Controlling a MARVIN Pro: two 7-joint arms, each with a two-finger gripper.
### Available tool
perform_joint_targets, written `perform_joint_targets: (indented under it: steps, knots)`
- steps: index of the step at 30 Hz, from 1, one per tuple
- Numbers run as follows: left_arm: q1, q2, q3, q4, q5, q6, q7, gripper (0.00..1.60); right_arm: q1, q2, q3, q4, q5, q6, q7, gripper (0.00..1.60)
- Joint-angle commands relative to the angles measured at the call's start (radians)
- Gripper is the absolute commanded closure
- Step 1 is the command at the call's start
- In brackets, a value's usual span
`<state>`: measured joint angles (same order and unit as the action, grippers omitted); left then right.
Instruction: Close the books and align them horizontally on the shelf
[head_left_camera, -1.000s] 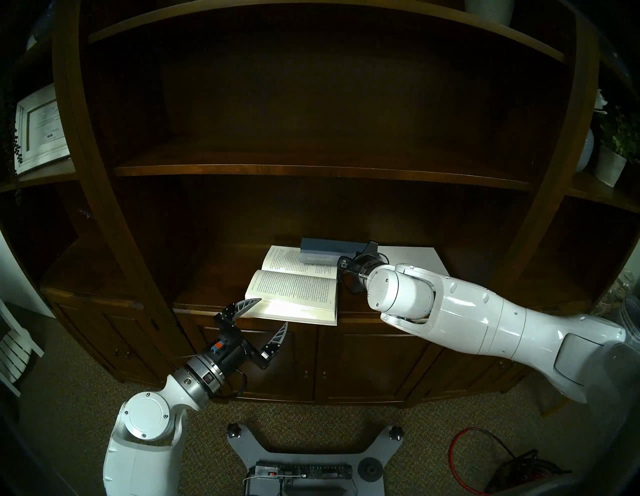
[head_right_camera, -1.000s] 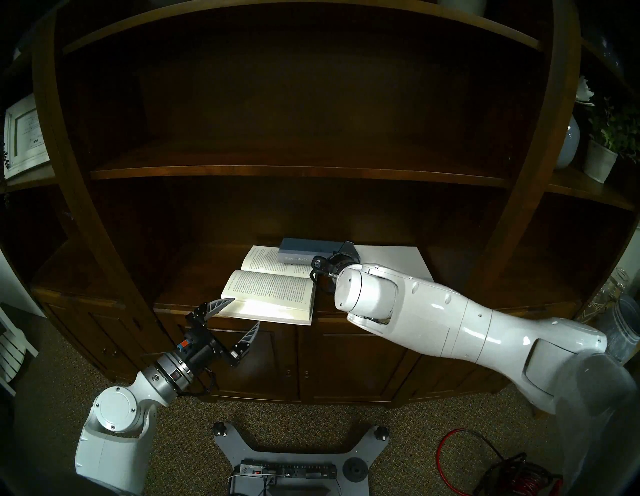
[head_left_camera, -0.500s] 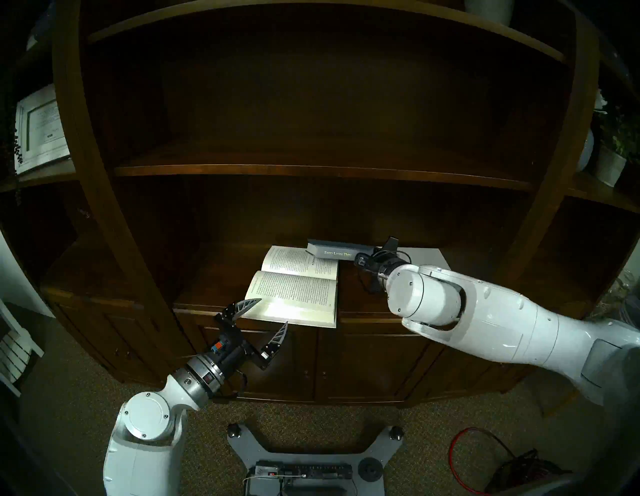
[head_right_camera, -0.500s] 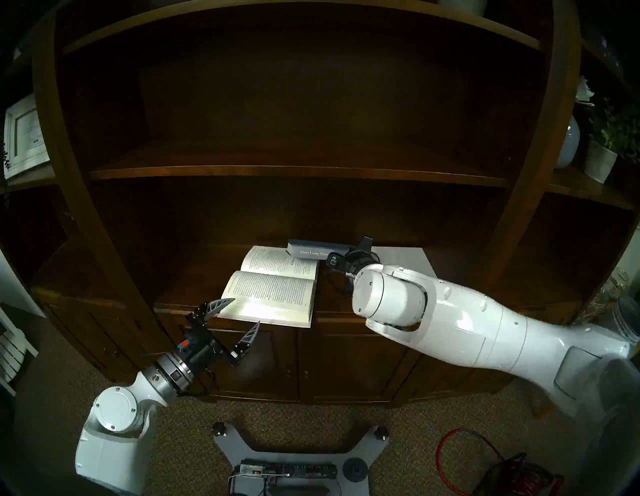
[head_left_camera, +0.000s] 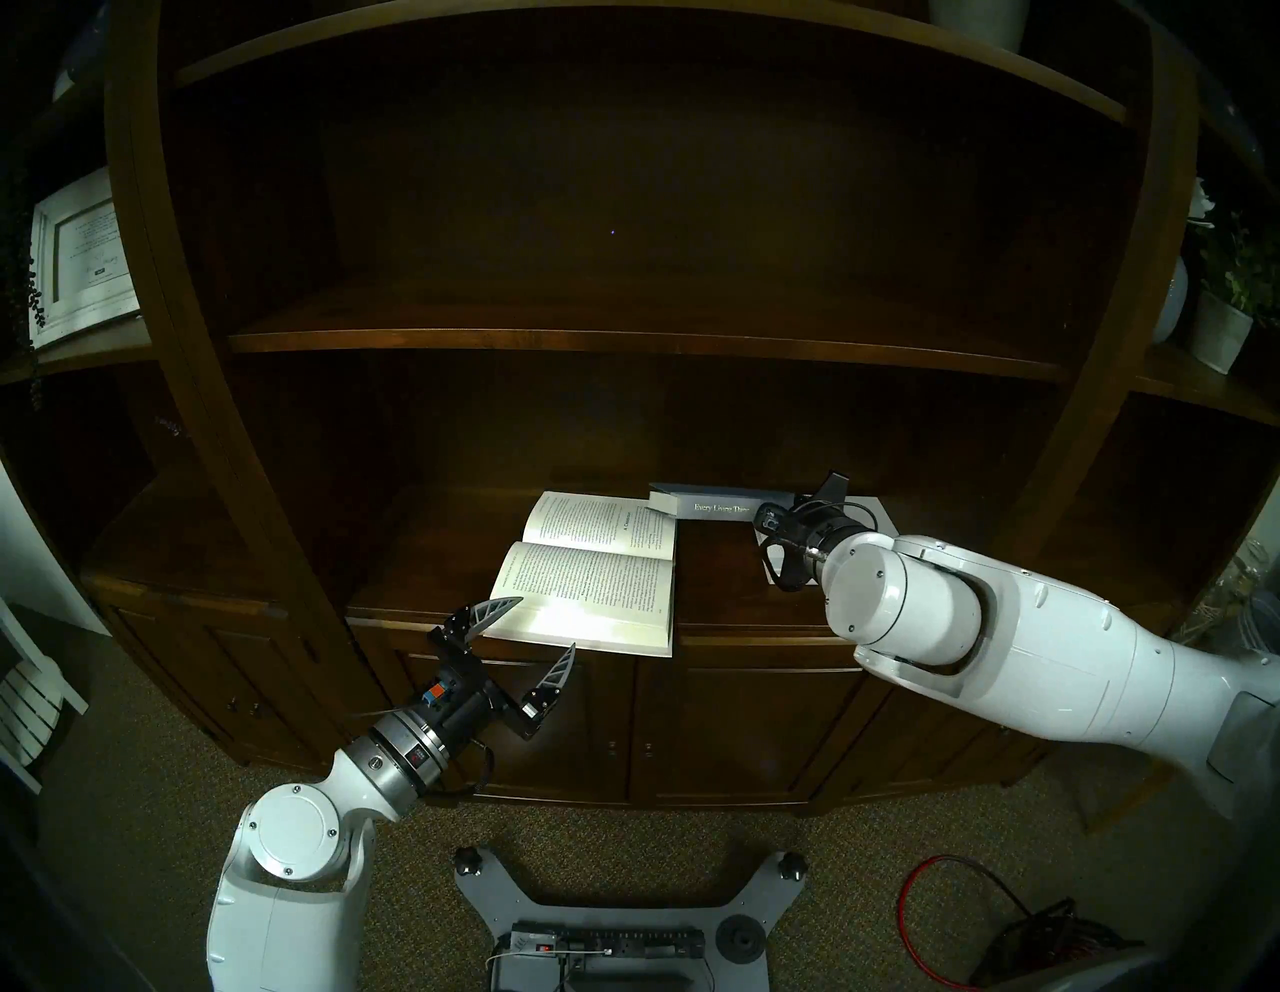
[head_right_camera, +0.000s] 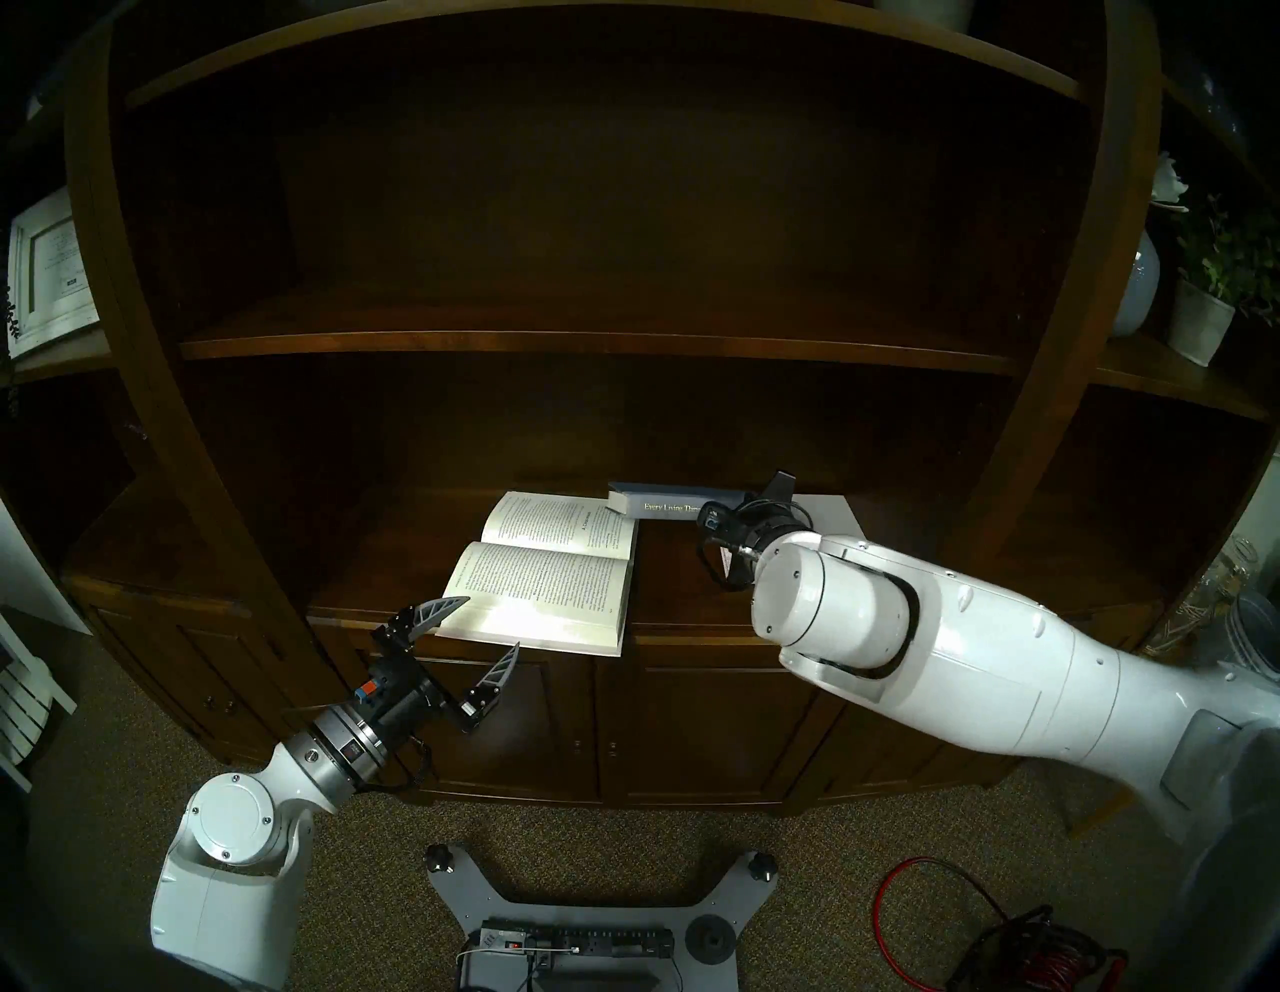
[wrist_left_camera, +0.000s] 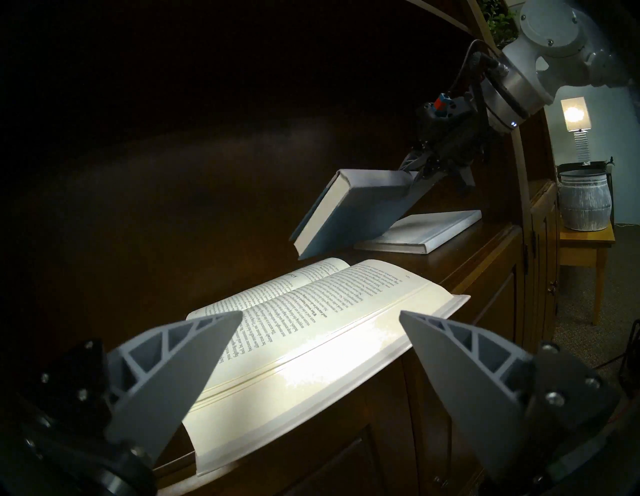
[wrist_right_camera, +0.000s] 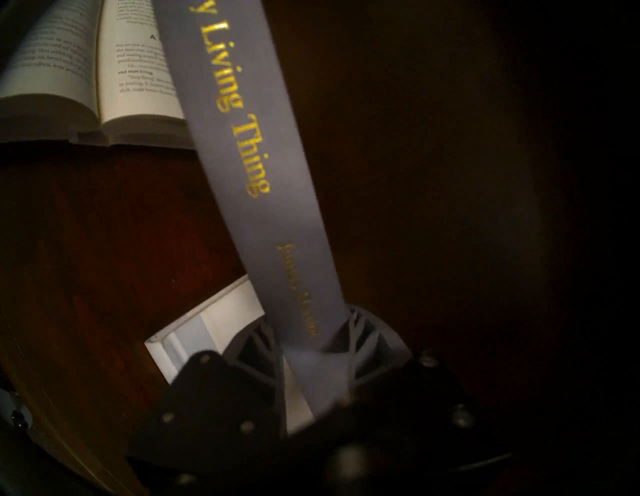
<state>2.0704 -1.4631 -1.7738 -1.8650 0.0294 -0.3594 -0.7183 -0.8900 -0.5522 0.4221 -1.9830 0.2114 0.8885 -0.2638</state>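
The right pincer (wrist_left_camera: 420, 173) was clamped on the spine end of the closed blue hardcover book (wrist_left_camera: 349, 211), holding it tilted above the white squarish book (wrist_left_camera: 426, 230) at centre right of the frame. The left pincer (wrist_left_camera: 320, 350) stood wide open and empty at the open white paperback (wrist_left_camera: 311, 311) on the dark-brown wood shelf (head_left_camera: 429, 554). Judged step: relocating the hardcover; next, lay it flat in line, then close the paperback.

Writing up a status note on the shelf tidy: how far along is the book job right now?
Done: the blue hardcover and the white squarish book are closed. In hand: the right gripper clamps the blue hardcover at its spine end, tilted in the air above the shelf. Left: the paperback lies open at the front edge, the open left gripper beside it; no row yet.
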Motion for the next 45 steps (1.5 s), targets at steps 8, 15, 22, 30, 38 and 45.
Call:
perform_joint_targets:
  steps: [8,15,22,30,38,45]
  knots:
    - [-0.016,0.001,0.002,-0.029,-0.004,-0.009,-0.001,0.00,-0.033,0.065,0.094,-0.022,0.034,-0.028,-0.128,1.60]
    - [-0.016,0.001,0.002,-0.030,-0.004,-0.009,-0.002,0.00,-0.047,0.038,0.077,0.030,0.044,-0.035,-0.129,1.60]
    - [-0.016,0.001,0.001,-0.030,-0.004,-0.009,-0.002,0.00,-0.044,-0.021,0.032,0.106,0.035,-0.034,-0.096,1.60]
    - [-0.016,0.000,0.001,-0.030,-0.004,-0.009,-0.002,0.00,-0.024,-0.046,0.034,0.143,0.074,0.030,-0.057,1.60]
    - [-0.016,0.000,0.001,-0.030,-0.004,-0.009,-0.002,0.00,-0.016,-0.052,0.062,0.170,0.121,0.071,-0.045,1.09]
    - [-0.016,0.000,0.001,-0.029,-0.003,-0.009,-0.003,0.00,-0.036,-0.011,0.096,0.108,0.160,0.071,-0.052,0.00]
